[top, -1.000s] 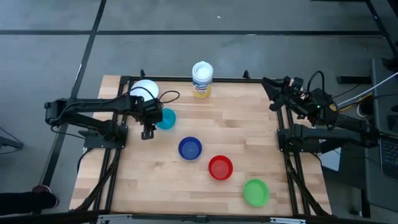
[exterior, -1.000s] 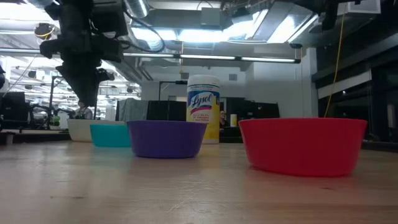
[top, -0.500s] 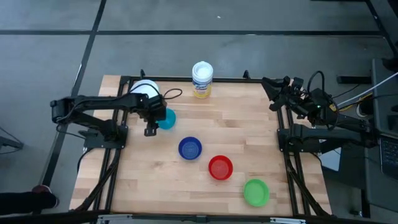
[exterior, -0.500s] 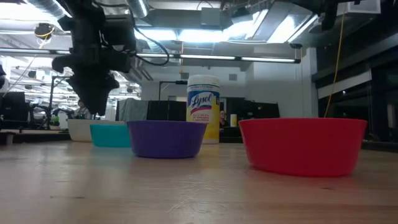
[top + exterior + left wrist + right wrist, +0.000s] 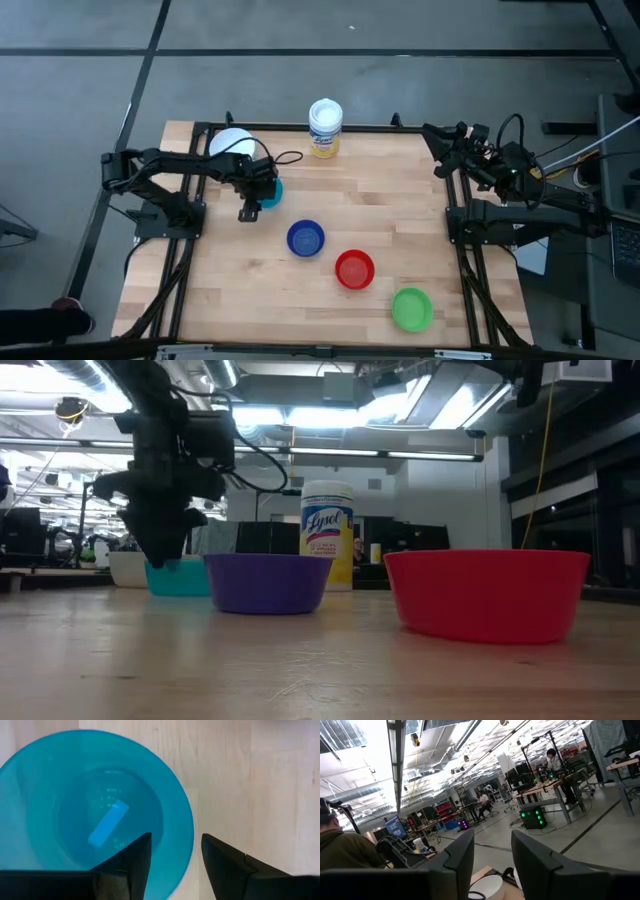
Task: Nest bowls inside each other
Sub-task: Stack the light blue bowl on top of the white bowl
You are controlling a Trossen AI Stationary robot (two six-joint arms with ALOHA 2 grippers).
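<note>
The bowls stand apart, each on its base on the wooden table: white (image 5: 232,142) at the far left, teal (image 5: 271,190), dark blue (image 5: 305,238), red (image 5: 354,270) and green (image 5: 411,309) toward the near right. My left gripper (image 5: 172,847) points down over the teal bowl (image 5: 95,810) and is open. One finger is over the bowl's inside and the other outside its rim (image 5: 189,837). In the low view its tips (image 5: 166,560) reach about rim height. My right gripper (image 5: 492,860) is raised by the table's right far corner, open, with nothing between its fingers.
A tall white container with a yellow label (image 5: 325,127) stands at the far edge, behind the bowls. A black cable loops by the white bowl (image 5: 285,155). Bare wood lies between the bowls and the right arm (image 5: 400,200).
My left gripper has come down and gone toward the table's right edge. It has moved from beside the teal bowl to over its rim, and its wrist has rolled a little. The bowls have stayed where they were.
</note>
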